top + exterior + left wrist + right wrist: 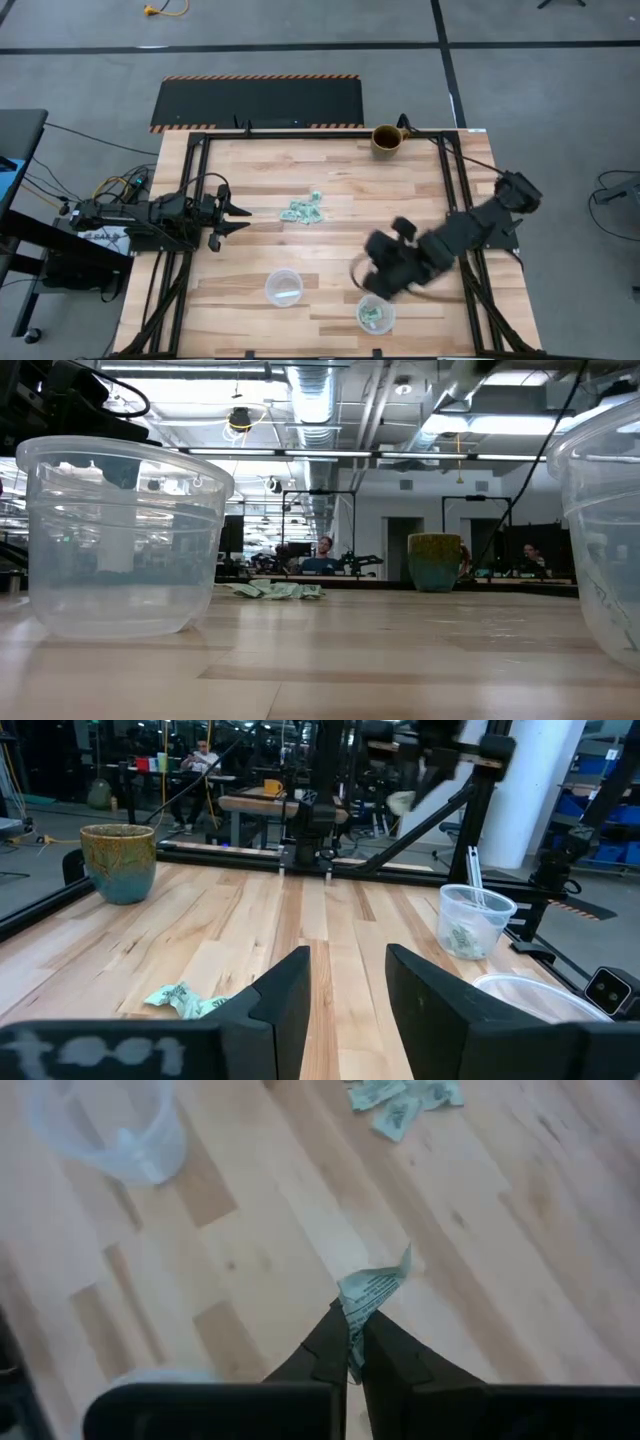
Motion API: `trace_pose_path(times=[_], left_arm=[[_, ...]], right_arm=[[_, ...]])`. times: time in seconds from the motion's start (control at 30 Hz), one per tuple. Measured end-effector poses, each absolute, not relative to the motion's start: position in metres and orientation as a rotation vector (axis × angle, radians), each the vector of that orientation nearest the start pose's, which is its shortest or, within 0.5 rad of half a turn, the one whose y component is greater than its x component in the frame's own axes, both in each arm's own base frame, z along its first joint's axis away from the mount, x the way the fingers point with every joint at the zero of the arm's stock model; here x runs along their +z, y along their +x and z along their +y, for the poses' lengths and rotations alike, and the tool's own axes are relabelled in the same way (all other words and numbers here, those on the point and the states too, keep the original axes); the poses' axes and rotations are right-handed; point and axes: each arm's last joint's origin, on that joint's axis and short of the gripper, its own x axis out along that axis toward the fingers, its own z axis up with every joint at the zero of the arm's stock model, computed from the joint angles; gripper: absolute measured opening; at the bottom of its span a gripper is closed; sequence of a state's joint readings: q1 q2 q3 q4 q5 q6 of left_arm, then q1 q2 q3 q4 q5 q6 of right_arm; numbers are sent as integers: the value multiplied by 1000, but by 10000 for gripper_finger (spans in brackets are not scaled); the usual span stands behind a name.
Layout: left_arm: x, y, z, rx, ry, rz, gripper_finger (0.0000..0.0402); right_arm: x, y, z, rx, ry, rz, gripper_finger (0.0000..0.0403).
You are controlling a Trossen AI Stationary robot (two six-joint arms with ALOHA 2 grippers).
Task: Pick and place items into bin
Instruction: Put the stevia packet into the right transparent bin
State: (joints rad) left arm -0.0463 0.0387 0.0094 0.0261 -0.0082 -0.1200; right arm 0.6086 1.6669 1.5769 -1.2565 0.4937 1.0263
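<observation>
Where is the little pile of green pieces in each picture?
High view: the pile of green pieces lies mid-table, right of the left gripper.
Low view: a flat heap far back, left of the brown mug.
Left wrist view: only its edge shows beside the fingers.
Right wrist view: at the top, beyond the right gripper holding one piece.
Shared landmark: the brown mug.

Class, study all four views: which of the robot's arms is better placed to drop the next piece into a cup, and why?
Right. The right gripper is shut on a mint-green piece and hangs just above the cup with pieces. The left gripper waits open and empty at the table's left edge.
</observation>
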Motion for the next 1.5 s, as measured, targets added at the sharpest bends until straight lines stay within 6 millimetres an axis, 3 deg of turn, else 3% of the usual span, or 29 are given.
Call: trace_pose_path(times=[0.17, 0.33, 0.57, 0.83, 1.07, 1.5], left_arm=[[166, 99, -4, -38, -120, 6, 121], [166, 99, -4, -38, -120, 5, 121], [166, 99, -4, -38, -120, 5, 121], [166, 99, -4, -38, -120, 5, 121], [166, 99, -4, -38, -120, 5, 121], [166, 99, -4, -37, -120, 5, 121]], right_arm=[[298, 240, 205, -480, 228, 964, 12], [264, 222, 231, -509, 240, 978, 9], [230, 215, 265, -459, 255, 1024, 13], [220, 225, 282, -342, 312, 1006, 11], [220, 226, 283, -327, 313, 1005, 16], [221, 229, 281, -339, 313, 988, 79]])
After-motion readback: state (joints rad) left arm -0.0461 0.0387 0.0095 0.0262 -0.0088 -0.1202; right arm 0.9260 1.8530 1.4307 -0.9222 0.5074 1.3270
